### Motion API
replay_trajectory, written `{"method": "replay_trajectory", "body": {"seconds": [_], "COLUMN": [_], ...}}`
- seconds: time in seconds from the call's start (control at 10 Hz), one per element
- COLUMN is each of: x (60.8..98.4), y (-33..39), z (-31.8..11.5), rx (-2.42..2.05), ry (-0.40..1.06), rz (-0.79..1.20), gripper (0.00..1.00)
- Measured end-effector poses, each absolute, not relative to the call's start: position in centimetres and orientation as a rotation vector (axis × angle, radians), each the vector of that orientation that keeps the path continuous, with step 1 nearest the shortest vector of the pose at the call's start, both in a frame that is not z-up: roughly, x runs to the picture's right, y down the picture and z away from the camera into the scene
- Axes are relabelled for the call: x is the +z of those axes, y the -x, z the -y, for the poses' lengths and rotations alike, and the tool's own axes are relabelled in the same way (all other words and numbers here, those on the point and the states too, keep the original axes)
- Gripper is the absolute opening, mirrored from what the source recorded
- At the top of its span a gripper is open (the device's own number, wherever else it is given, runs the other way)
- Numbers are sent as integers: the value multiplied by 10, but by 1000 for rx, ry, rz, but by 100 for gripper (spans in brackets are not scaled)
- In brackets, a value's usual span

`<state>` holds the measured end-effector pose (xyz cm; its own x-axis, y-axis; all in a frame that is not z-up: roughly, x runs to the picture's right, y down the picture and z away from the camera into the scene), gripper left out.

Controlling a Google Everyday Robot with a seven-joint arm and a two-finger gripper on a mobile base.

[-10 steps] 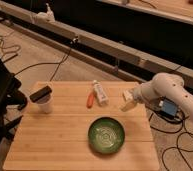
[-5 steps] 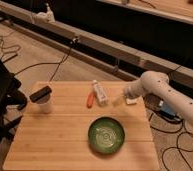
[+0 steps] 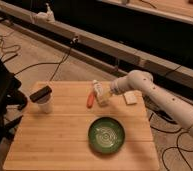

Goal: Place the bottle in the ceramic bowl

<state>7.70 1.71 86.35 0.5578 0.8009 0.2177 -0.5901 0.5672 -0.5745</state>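
- Bottle (image 3: 97, 88): a small white one with a printed label, on the wooden surface (image 3: 55, 135) near its far edge, just right of the middle. Whether it stands or leans cannot be told.
- The end effector (image 3: 105, 96) is well above the surface, just beside the bottle on its right. It is spread; whether it is touching the bottle cannot be told.
- The white arm (image 3: 157, 97) reaches in from the right.
- The green bowl (image 3: 106, 135) sits nearer the front edge, well apart from the bottle. Its inside shows only its pale rings.
- An orange-red sausage-shaped thing (image 3: 91, 100) lies just in front of the bottle, to its left.
- A white cup (image 3: 43, 102) stands at the left with a black top across its mouth, so its inside is hidden.
- A small flat white object (image 3: 130, 97) lies on the surface under the arm.
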Motion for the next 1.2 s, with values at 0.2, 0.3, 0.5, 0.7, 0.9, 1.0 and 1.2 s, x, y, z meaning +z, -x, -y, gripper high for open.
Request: {"method": "replay_trajectory", "body": {"seconds": [0.2,0.3,0.5,0.7,0.9,1.0,1.2], "x": [864,864,874,887,905,909,922], "y": [-78,-78,-86,-81,-84,-85,-84], "z": [-17,-17,-24,-38,-50,-53,-63], "rx": [858,861,896,911,949,965,1011], "ry": [471,470,488,519,534,537,557], "rz": [493,494,478,457,416,406,380], "gripper": [78,78,78,78,78,78,78]}}
